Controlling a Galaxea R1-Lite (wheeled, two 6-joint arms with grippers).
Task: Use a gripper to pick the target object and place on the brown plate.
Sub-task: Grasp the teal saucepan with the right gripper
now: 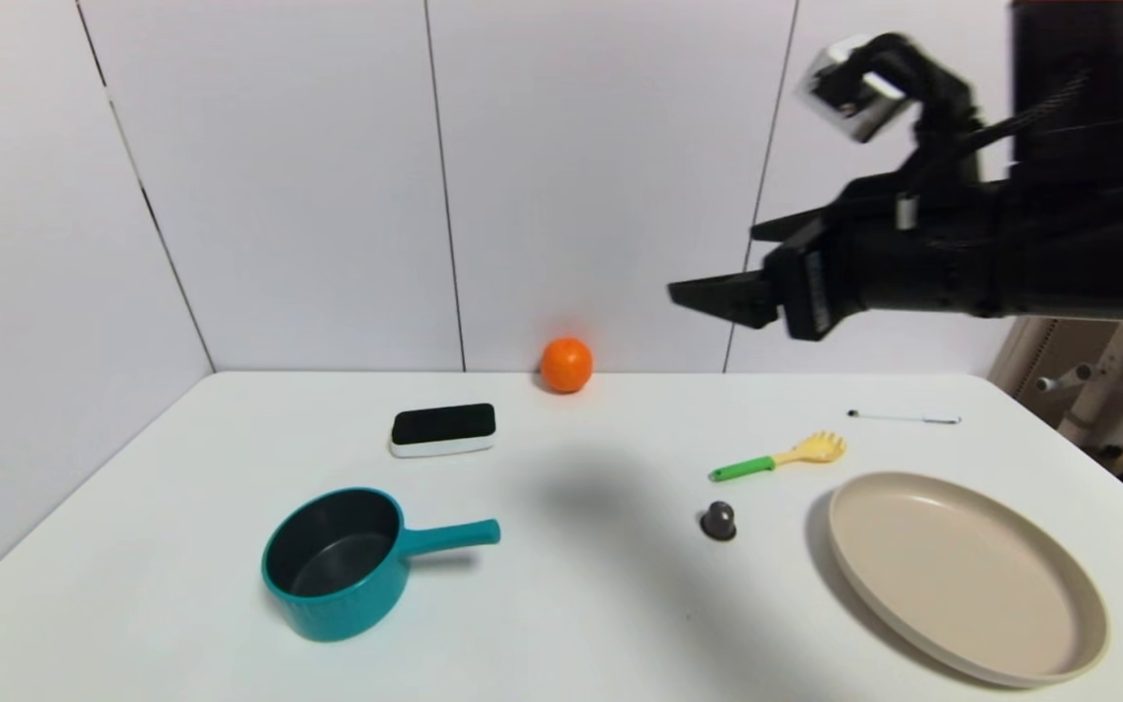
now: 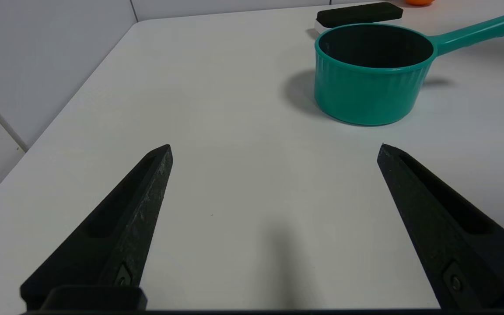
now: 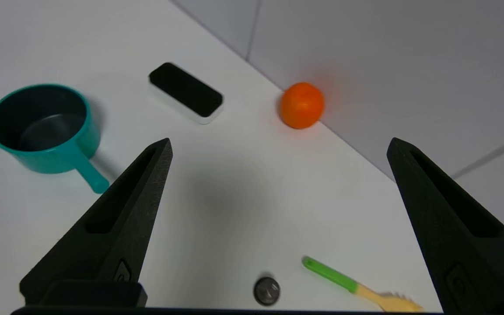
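Note:
The teal saucepan [image 1: 332, 565] stands upright at the front left of the white table, with its handle pointing right. It also shows in the left wrist view [image 2: 372, 83] and the right wrist view [image 3: 42, 131]. The beige-tan plate [image 1: 966, 575] lies empty at the front right. My right gripper [image 1: 715, 261] is open and empty, held high above the table's right half and pointing left; its jaws stand wide apart in its wrist view [image 3: 278, 144]. My left gripper [image 2: 276, 146] is open and empty, low over the table, a short way from the saucepan. It is out of the head view.
An orange ball [image 1: 566, 365] sits by the back wall. A black-and-white eraser block [image 1: 443, 429] lies behind the saucepan. A grey capsule [image 1: 718, 521], a green-and-yellow toy fork [image 1: 778, 456] and a pen [image 1: 903, 418] lie left of and behind the plate.

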